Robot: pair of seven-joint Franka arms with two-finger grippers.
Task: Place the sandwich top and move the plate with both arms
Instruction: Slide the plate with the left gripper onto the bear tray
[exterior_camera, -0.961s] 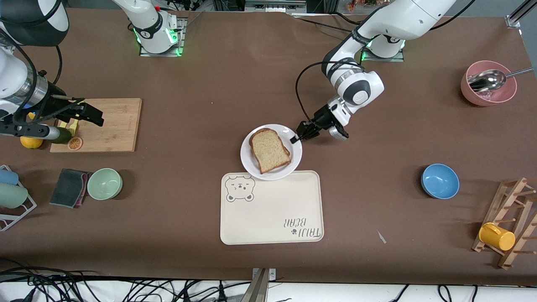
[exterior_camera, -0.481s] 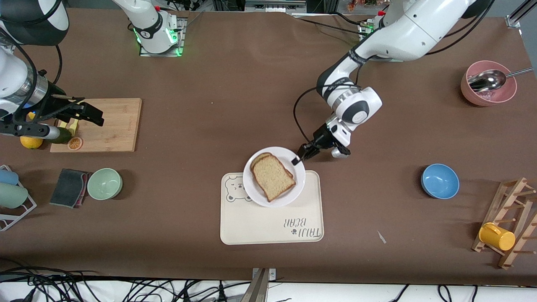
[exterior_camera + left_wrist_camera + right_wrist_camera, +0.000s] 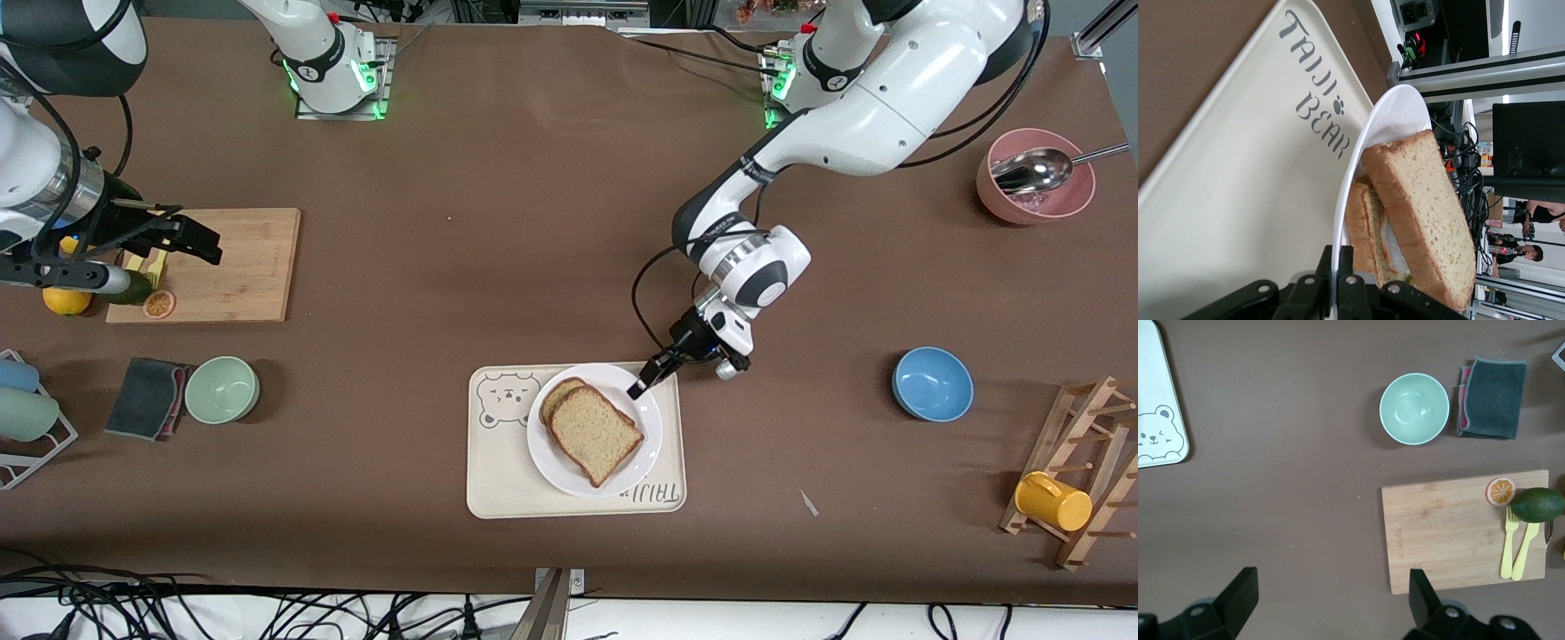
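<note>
Left gripper [image 3: 642, 386] clamped on plate [image 3: 642, 444] rim over the tray [image 3: 498, 484] — sandwich top [image 3: 597, 434] on it — right gripper [image 3: 1331, 603] open, waiting above cutting board [image 3: 240, 267].

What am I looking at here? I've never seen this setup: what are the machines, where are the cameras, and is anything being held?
Two white robot arms stand at a brown table. One picture looks down from a high camera facing them; the other two come from cameras on each arm's wrist. The left gripper is shut on the rim of a white plate carrying the sandwich top stacked on another bread slice. The plate is over a cream tray with a bear drawing. The right gripper hangs open and empty over a wooden cutting board, waiting. Elsewhere lie a green bowl, a blue bowl and a pink bowl with a spoon.
</note>
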